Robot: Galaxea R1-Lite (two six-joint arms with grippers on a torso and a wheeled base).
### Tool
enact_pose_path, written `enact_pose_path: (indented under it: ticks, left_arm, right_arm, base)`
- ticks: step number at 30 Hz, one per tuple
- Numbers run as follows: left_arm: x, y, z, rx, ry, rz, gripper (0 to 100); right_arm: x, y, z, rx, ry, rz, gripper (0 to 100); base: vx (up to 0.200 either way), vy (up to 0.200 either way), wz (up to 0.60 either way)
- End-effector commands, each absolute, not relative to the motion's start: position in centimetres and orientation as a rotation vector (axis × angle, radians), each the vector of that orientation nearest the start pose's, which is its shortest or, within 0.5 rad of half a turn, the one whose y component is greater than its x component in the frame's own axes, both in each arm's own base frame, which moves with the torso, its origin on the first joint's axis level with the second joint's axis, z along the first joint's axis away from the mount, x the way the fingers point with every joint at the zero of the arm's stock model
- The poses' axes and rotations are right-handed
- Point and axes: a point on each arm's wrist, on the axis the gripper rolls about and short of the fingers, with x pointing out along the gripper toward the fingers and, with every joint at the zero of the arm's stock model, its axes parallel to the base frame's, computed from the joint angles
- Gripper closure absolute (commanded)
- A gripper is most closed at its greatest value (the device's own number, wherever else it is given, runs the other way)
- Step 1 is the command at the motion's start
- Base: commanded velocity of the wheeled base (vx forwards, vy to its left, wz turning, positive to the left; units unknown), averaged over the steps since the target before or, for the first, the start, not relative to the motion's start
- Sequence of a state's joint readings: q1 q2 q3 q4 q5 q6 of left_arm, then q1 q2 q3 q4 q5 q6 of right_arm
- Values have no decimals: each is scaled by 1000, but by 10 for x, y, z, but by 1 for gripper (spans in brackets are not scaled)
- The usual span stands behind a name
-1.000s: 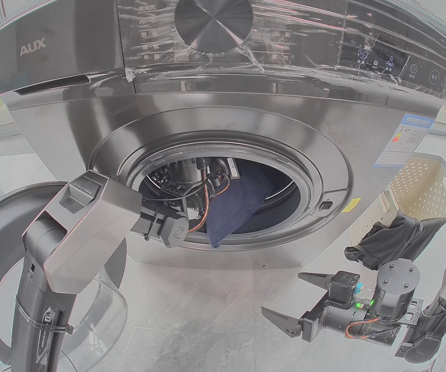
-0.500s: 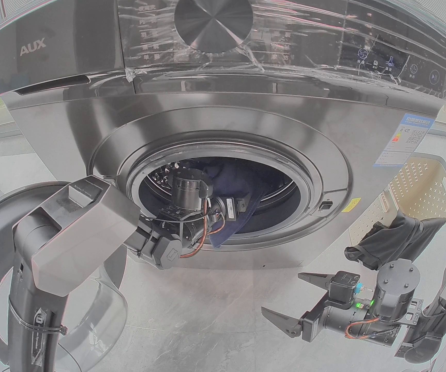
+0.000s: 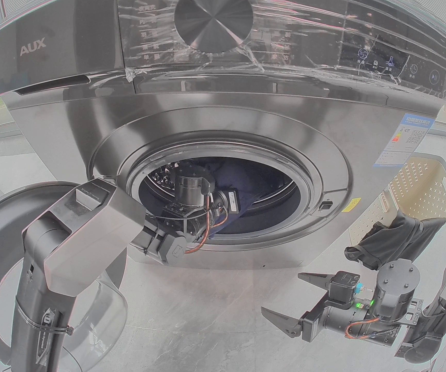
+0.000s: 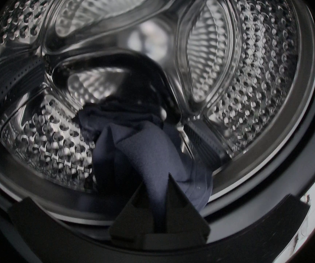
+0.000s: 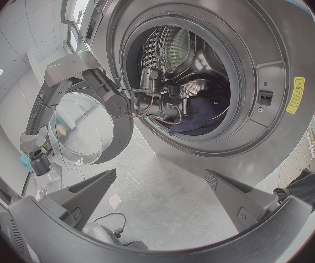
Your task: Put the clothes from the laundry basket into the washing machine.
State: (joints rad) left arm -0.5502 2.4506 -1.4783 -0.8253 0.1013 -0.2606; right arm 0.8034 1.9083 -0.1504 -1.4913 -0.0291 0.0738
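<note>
Left pincer (image 4: 156, 181) sits at the drum mouth of the washing machine (image 3: 336, 145), fingers (image 4: 181, 209) closed on the navy garment (image 4: 146, 154). The garment's long axis runs from the pincer inward toward the drum's back, far end bunched low on the perforated wall and a fold on the lower door seal. A second ago only a corner of it hung down over the front lip; it now lies drawn inside. Right pincer (image 3: 284, 294) hangs over the floor near the laundry basket (image 3: 429, 182), fingers wide apart, unchanged. Black garment (image 3: 393, 238) drapes the basket rim.
</note>
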Motion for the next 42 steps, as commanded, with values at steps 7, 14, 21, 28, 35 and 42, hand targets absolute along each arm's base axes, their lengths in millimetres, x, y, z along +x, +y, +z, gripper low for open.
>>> enact_pose_path:
  ticks: [7, 14, 21, 28, 35, 42]
  left_arm:
    - [467, -253, 116, -330, -125, -326, 100]
    - [475, -253, 126, -354, -196, -314, 100]
    - [475, -259, 118, -351, -181, -322, 100]
    - [472, -262, 117, -351, -174, -330, 0]
    - [469, -272, 110, -349, -162, -348, 0]
    - [453, -275, 92, -297, -56, -350, 0]
  right_arm:
    - [168, 173, 69, -44, 284, 761, 0]
    - [167, 173, 69, -44, 284, 762, 0]
    - [168, 173, 69, -44, 284, 761, 0]
    - [167, 173, 68, -44, 286, 761, 0]
    - [167, 172, 68, -44, 286, 761, 0]
    - [167, 172, 68, -40, 289, 760, 0]
  base:
    - [0, 0, 0]
    - [0, 0, 0]
    - [0, 0, 0]
    - [0, 0, 0]
    - [0, 0, 0]
    - [0, 0, 0]
